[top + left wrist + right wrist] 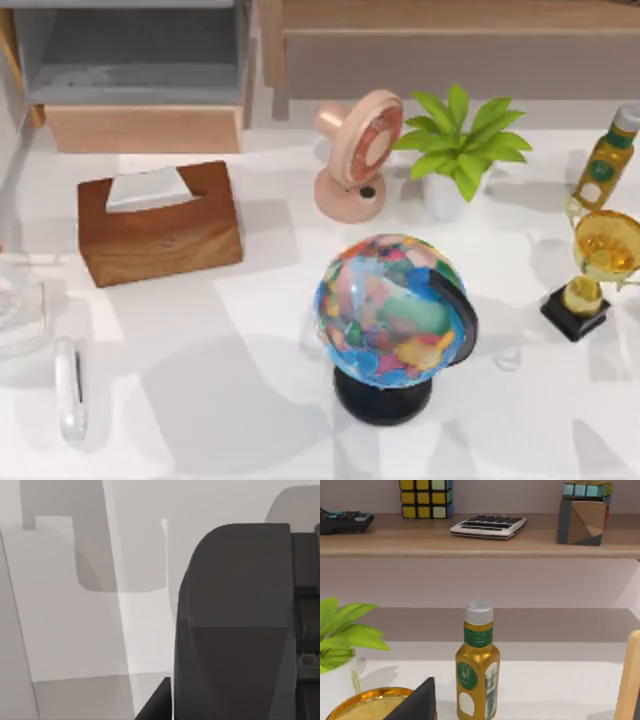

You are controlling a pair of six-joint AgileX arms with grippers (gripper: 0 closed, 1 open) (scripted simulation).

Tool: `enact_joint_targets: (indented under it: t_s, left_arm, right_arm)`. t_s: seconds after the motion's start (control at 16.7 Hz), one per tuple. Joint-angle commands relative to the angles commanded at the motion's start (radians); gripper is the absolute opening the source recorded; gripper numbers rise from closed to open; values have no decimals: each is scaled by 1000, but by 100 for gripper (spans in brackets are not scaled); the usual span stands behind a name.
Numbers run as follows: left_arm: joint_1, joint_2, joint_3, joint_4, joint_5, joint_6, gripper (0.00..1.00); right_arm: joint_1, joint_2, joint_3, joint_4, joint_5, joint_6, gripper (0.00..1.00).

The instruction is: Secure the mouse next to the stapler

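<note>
Tissue box matt wood; globe glossy plastic; trophy shiny gold metal; table smooth white.

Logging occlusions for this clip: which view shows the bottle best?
The right wrist view: the bottle stands upright, cap and green label facing the camera, beside the trophy. In the top view it sits at the table's far right edge, seen obliquely. The left wrist view gives nothing of it.

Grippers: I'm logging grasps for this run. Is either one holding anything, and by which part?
The left one holds the mouse, by its sides. The left wrist view gives a dark mouse over bare table, held in the gripper.
</note>
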Motion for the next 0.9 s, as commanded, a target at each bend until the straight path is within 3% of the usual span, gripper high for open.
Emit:
enact_joint_targets:
  t_s: [0.3, 0.54, 0.9]
  left_arm:
    - [-19, -262, -149, 71, -18, -113, 0]
    - [-87, -453, -368, 88, -8, -251, 0]
    - [-384, -690, -745, 152, 23, -520, 0]
  right_arm:
    - [0, 0, 0, 0, 0, 0, 100]
    - [0, 0, 0, 0, 0, 0, 100]
    - [0, 0, 0, 0, 0, 0, 100]
